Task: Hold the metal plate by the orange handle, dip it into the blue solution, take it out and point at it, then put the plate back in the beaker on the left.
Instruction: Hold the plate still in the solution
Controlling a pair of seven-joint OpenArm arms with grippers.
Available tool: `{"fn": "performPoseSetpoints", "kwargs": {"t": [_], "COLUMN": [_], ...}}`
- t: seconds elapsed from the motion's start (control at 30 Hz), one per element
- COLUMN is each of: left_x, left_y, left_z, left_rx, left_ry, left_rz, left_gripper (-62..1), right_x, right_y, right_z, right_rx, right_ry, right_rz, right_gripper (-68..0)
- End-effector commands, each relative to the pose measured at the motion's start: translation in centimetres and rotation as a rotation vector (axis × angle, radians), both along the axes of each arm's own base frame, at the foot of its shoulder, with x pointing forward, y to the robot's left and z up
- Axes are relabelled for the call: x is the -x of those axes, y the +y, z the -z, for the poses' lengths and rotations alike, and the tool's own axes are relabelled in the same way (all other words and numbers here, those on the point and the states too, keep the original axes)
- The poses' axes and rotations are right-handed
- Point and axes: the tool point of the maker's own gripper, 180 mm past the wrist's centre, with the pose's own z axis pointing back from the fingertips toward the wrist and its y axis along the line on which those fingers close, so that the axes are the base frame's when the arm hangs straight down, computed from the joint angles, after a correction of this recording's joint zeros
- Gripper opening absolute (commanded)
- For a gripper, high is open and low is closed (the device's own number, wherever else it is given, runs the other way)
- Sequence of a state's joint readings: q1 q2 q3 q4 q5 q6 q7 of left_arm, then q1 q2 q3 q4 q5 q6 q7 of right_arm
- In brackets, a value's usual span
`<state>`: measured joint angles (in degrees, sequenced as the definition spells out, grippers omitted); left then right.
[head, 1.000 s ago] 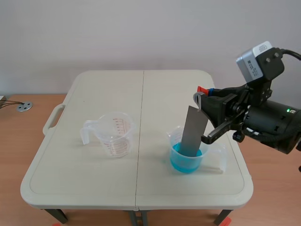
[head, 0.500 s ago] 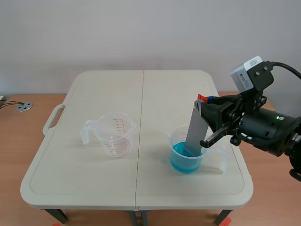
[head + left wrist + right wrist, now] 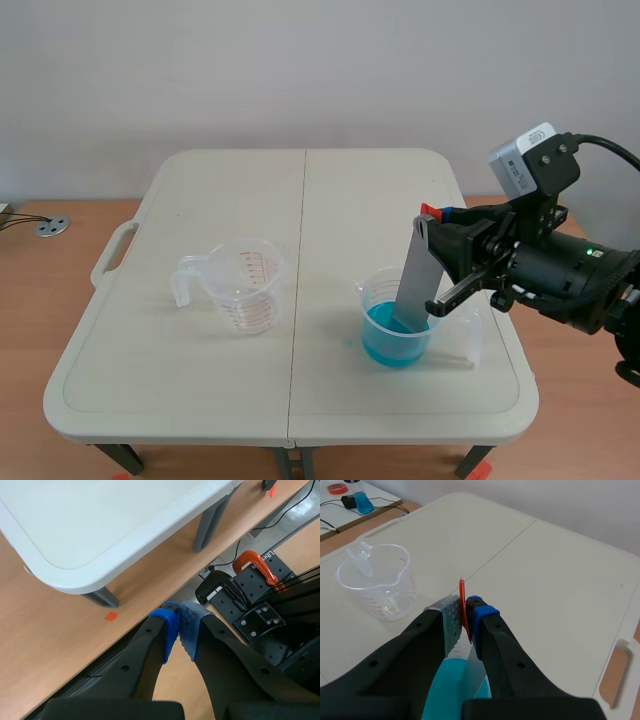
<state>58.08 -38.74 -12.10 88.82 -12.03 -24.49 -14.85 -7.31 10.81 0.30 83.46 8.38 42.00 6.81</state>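
Right gripper (image 3: 465,614) clamps the orange handle (image 3: 462,600) of the metal plate (image 3: 411,278), its lower end in the blue solution (image 3: 384,340). Left beaker (image 3: 243,285) stands well apart; left gripper (image 3: 180,625), pads together, is off the table (image 3: 100,530).

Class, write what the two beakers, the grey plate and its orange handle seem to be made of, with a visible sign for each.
Empty beaker and beaker of blue solution: clear plastic, probably; see-through walls, moulded handles. Metal plate: thin flat sheet, dull grey, likely metal. Orange handle: thin and bright, perhaps plastic or tape; hard to tell.
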Motion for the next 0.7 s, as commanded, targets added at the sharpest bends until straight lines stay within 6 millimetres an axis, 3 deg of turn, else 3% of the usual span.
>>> {"fn": "performPoseSetpoints", "kwargs": {"t": [0.0,0.67], "left_x": [-0.36,-0.36], "left_y": [-0.21,-0.21], "left_z": [-0.43,-0.43], "left_rx": [0.017,0.017], "left_ry": [-0.017,-0.017], "left_rz": [0.000,0.000], "left_gripper": [-58.6,-58.6], "right_x": [0.21,-0.12], "right_y": [0.04,0.08], "right_z": [0.55,0.06], "right_rx": [0.017,0.012], "right_ry": [0.019,0.002], "right_rz": [-0.013,-0.013], "right_gripper": [-66.2,-66.2]}}
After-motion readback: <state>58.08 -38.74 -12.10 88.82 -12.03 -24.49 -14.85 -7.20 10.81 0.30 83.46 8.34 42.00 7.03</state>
